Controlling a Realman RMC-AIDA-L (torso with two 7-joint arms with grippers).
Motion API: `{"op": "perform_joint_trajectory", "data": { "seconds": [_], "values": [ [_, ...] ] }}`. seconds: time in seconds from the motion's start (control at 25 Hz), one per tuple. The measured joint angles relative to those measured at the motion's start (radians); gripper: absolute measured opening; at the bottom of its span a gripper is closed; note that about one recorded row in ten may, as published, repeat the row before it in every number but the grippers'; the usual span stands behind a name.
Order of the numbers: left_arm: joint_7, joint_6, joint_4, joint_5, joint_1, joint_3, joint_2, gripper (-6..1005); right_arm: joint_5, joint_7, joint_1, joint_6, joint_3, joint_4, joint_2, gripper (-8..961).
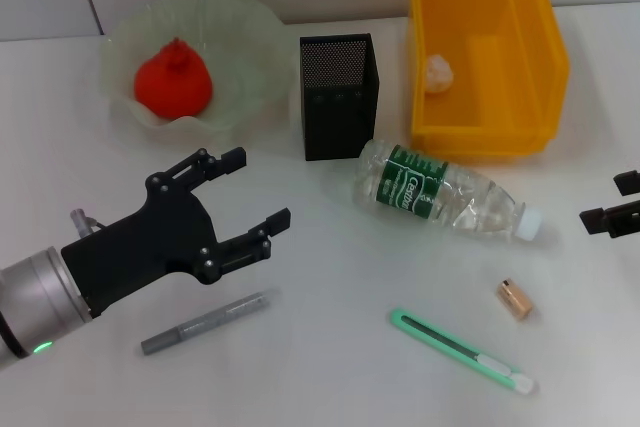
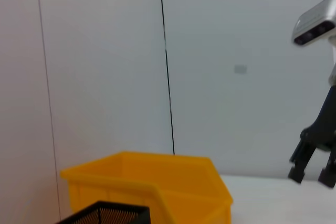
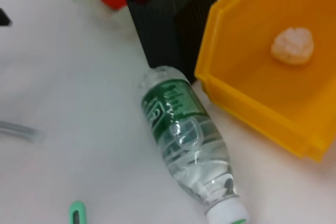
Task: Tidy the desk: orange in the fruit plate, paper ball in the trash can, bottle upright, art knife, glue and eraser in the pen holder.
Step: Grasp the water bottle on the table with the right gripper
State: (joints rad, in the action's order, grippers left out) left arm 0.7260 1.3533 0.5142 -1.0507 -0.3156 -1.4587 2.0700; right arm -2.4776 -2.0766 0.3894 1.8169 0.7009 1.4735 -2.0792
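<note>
The orange (image 1: 172, 82) lies in the pale green fruit plate (image 1: 245, 42) at the back left. The paper ball (image 1: 439, 71) lies in the yellow bin (image 1: 540, 42). The clear bottle (image 1: 435, 192) lies on its side in front of the black mesh pen holder (image 1: 338, 97); it also shows in the right wrist view (image 3: 186, 140). The green art knife (image 1: 460, 349) and a small tan piece (image 1: 514, 299) lie on the table near the front. A grey stick (image 1: 205, 321) lies front left. My left gripper (image 1: 258, 188) is open and empty, above the table left of the bottle. My right gripper (image 1: 608, 201) is open at the right edge.
The white table carries everything. The left wrist view shows the yellow bin (image 2: 157, 182), the pen holder's rim (image 2: 105, 213) and the right arm's gripper (image 2: 314, 174) farther off. The right wrist view shows the pen holder (image 3: 173, 19) close beside the bin (image 3: 252, 93).
</note>
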Motion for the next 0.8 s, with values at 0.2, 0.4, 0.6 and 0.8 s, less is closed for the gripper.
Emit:
{"op": "perform_joint_trajectory", "data": {
  "seconds": [0.2, 0.4, 0.6, 0.8],
  "values": [
    [-0.028, 0.040, -0.044, 0.039, -0.008, 0.009, -0.004, 814, -0.072, -0.058, 0.043, -0.024, 0.099, 0.001, -0.001, 782],
    [-0.029, 0.041, -0.047, 0.040, -0.006, 0.013, -0.004, 815, -0.078, -0.078, 0.052, -0.100, 0.213, -0.017, -0.003, 773],
    [-0.030, 0.041, -0.047, 0.040, -0.003, 0.014, -0.004, 815, -0.079, -0.089, 0.049, -0.185, 0.305, -0.075, -0.003, 764],
    [-0.030, 0.041, -0.048, 0.040, 0.000, 0.015, -0.004, 814, -0.080, -0.090, 0.053, -0.247, 0.363, -0.133, -0.002, 755]
  ]
}}
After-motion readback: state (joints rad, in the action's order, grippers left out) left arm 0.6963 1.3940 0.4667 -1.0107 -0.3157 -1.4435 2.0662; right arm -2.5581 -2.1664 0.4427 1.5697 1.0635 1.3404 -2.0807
